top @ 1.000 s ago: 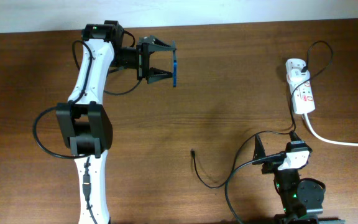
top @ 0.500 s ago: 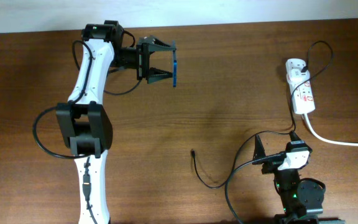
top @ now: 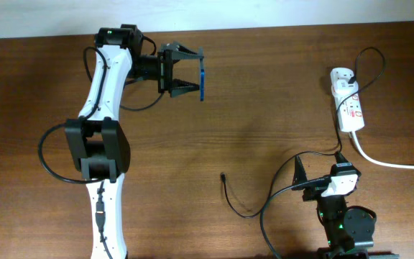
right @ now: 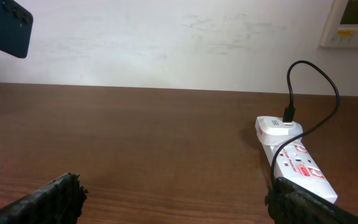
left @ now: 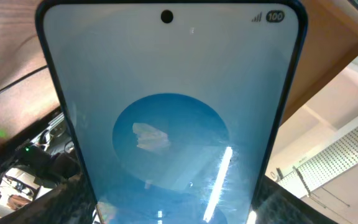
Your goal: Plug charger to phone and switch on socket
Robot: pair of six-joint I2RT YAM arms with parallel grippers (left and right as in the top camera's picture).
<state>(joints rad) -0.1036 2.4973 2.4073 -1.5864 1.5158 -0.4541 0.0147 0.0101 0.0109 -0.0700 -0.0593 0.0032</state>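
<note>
Phone (top: 202, 78) pinched between left fingers (top: 185, 51); right fingers (right: 48, 200) spread wide, charger (top: 230, 196) lying near.

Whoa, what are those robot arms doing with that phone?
The left gripper is holding the phone up above the table, with its screen glowing. The charger is plugged in at the socket, but its free tip lies loose on the table, far from the phone. The right gripper is open and holds nothing. So the phone is not plugged in yet.
</note>
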